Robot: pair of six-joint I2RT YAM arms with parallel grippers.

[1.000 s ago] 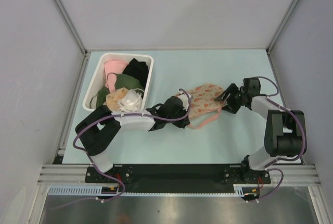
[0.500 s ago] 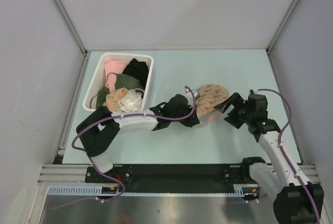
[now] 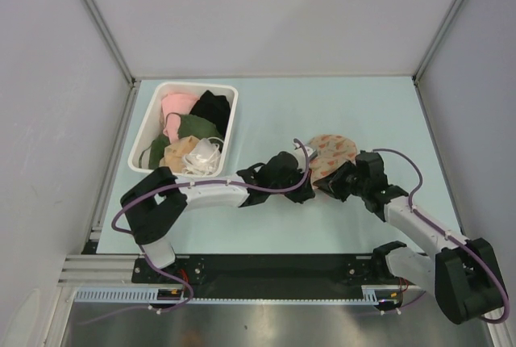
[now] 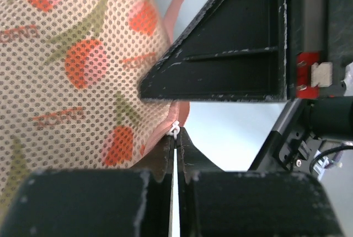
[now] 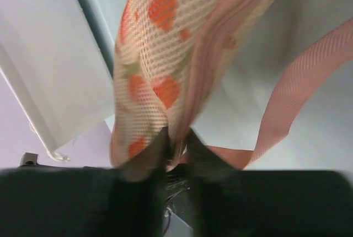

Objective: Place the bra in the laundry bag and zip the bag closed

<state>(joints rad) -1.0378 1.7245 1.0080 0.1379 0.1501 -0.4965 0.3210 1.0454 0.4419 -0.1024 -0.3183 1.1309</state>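
Note:
The laundry bag, beige mesh with orange-red print and a pink zipper edge, lies folded over right of the table's centre. My left gripper is at its left edge, shut on the small white zipper pull. My right gripper is at the bag's near edge, shut on the pink zipper seam. In the right wrist view the bag hangs just beyond my jaws and its pink strap loops off to the right. The bra does not show in any view.
A white rectangular bin at the back left holds pink, green, black and pale garments. Grey walls close in the table on three sides. A metal rail runs along the near edge by the arm bases.
My right gripper swung from the bag's right side round to its near edge and shut on the seam. My left gripper moved right along the bag, which now lies more bunched.

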